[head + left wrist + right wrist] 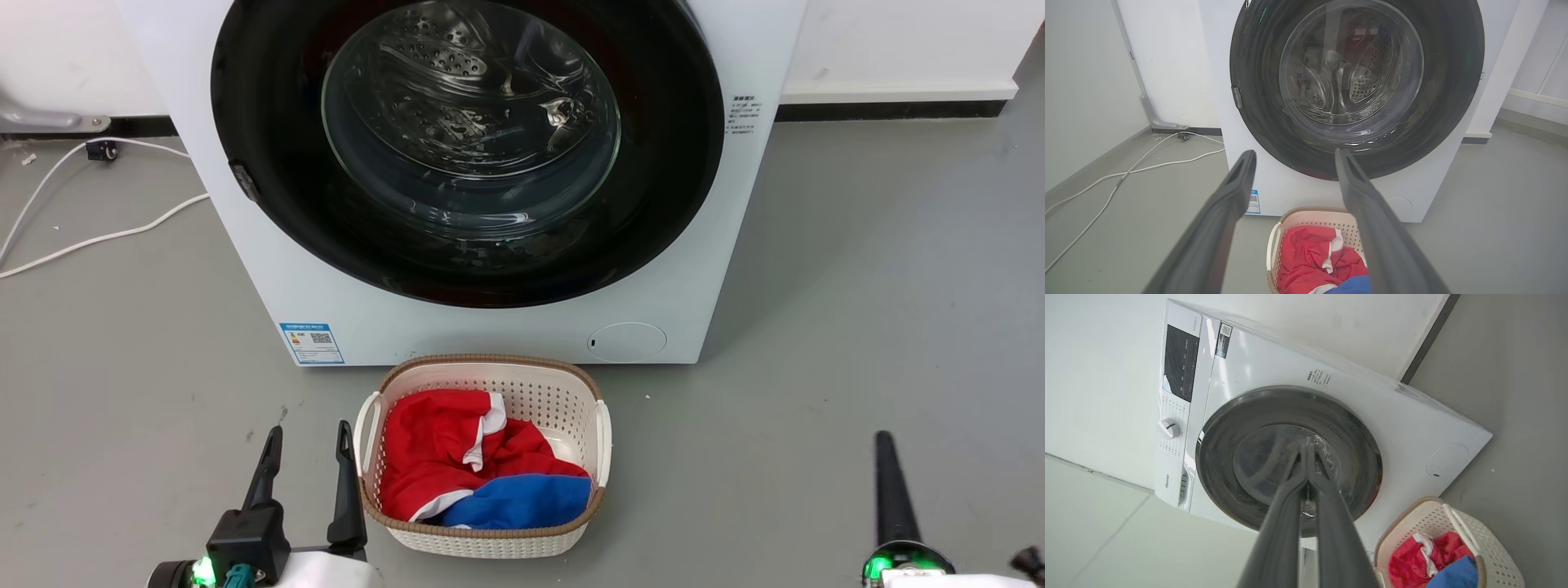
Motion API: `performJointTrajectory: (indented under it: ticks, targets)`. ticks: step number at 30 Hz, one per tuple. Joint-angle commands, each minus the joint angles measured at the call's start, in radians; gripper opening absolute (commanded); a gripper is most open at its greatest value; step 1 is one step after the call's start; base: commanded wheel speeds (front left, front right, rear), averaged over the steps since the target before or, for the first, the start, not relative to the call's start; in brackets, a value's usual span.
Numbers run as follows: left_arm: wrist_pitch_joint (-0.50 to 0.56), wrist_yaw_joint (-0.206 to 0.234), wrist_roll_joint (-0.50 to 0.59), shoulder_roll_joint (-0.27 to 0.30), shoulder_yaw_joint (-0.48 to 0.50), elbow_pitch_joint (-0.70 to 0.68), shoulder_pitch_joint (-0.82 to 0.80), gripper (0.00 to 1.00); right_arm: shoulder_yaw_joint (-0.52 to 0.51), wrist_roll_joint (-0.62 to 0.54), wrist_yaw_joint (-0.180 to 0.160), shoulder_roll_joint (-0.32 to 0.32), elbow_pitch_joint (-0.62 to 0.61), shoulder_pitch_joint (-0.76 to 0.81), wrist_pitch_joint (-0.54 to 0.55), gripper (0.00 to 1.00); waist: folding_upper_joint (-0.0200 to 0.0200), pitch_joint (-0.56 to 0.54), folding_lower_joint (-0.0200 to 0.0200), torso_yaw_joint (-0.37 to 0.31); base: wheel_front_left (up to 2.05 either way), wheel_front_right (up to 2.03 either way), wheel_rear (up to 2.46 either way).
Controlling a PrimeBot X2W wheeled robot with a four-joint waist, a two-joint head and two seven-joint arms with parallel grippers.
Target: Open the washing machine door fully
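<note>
Door position: you find the washing machine door [669,163] lying flat against the front of the white washing machine [245,269]. It spans nearly the machine's full width, and no gap shows along its rim.
Door centre: the glass bowl [469,122] sits in the middle of the black disc, and the perforated drum shows through it.
Door edge, your left: a small grey tab [245,181] sits on the rim about halfway up.
Door edge, lower: the rim ends above the machine's bottom panel, which carries a round cover [627,341] at your right.
Left gripper: the left gripper [310,427] is at lower left with its fingers spread apart and nothing between them. The left wrist view shows it aimed at the lower half of the door and well apart from it.
Right gripper: the right gripper [884,441] is at lower right. The right wrist view shows its fingertips pressed together and clasping nothing, aimed at the door's centre.
Obstruction, front: a basket [490,363] holding red and blue clothes [433,441] stands on the floor [857,327] just in front of the machine, below the door. The left gripper's inner finger is just beside the basket's left handle.
Room, left side: white cables [106,237] lie across the floor beside the machine.
Room, right side: grey floor runs from the machine's right edge back to the dark skirting [890,109] and forward past the right gripper.
</note>
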Motion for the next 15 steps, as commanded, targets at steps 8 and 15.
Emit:
performJointTrajectory:
  ticks: [8,15]
  targets:
    - [-0.003,0.006,-0.007,0.000,-0.001,-0.004,0.011,1.00,0.057,0.350,0.000,-0.012,-0.086,0.033,0.066,0.00,0.0000,0.003,-0.0001,0.003,0.00,0.00,0.00]
    - [-0.003,0.003,-0.002,0.000,0.003,-0.008,0.010,1.00,-0.022,0.530,0.000,-0.011,-0.131,0.062,0.220,0.00,0.0000,0.008,-0.0001,0.006,0.00,0.00,0.00]
